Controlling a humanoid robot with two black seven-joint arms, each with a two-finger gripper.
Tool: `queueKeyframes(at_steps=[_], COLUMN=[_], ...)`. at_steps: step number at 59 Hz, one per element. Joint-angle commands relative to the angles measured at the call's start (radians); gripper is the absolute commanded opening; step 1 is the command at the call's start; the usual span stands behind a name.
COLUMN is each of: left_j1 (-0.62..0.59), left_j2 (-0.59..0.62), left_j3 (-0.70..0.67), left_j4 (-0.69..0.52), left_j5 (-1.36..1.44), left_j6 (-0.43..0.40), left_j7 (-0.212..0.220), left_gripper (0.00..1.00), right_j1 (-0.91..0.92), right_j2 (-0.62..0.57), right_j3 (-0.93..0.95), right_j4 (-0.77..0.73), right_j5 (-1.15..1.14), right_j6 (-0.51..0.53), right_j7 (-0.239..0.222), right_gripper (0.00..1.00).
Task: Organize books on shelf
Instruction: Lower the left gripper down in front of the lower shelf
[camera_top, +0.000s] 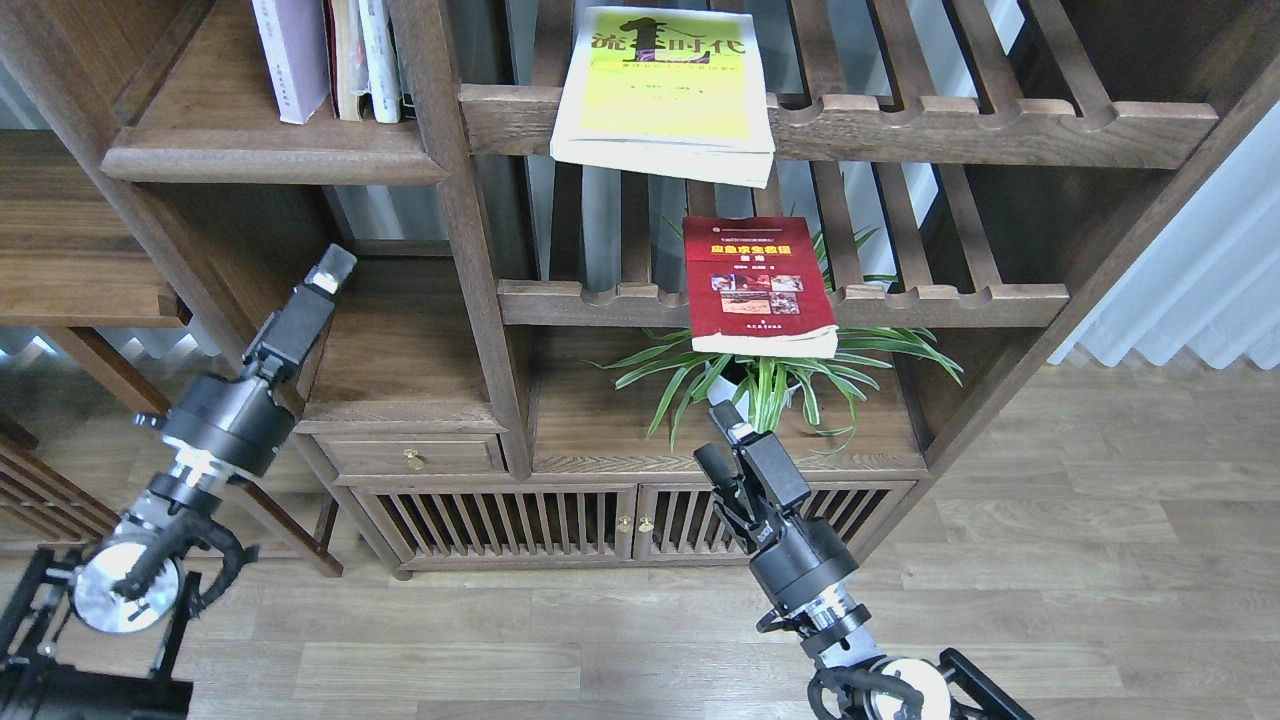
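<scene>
Dark wooden shelving fills the room's far side above a pale plank floor. At upper left, the lavender-white book (290, 55) stands upright on the solid shelf (270, 160) beside thinner volumes. The yellow-green book (665, 90) lies flat on the upper slatted rack (1000, 125), overhanging its near rail; the dark red book (760, 285) lies likewise on the lower rack, above a potted plant (770, 375). My right gripper (725, 440) hangs just below the red book, fingers spread, holding nothing. My left gripper (330, 270) points toward the left bay; whether it is spread, I cannot tell. I judge the red book is next: rise, pinch its near edge.
</scene>
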Motion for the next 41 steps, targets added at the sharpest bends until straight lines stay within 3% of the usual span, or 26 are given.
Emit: queueKeyframes(at_steps=[1,3,41], left_j1=[0.019,0.022,0.017], left_j2=[0.000,0.000,0.000], left_j3=[0.034,0.051,0.151], left_j4=[0.016,0.026,0.160], left_j5=[-0.058,-0.078,-0.268], left_j6=[0.000,0.000,0.000], left_j7=[-0.006,-0.006,-0.018], left_gripper=[0.95,0.98,0.99], right_j1=[-0.002,-0.002,-0.005], right_j2=[0.000,0.000,0.000], right_j3=[-0.005,-0.006,-0.008], right_j4=[0.000,0.000,0.000], right_j5=[0.000,0.000,-0.002], right_j6=[0.000,0.000,0.000], right_j7=[0.000,0.000,0.000], right_gripper=[0.99,0.99,0.99])
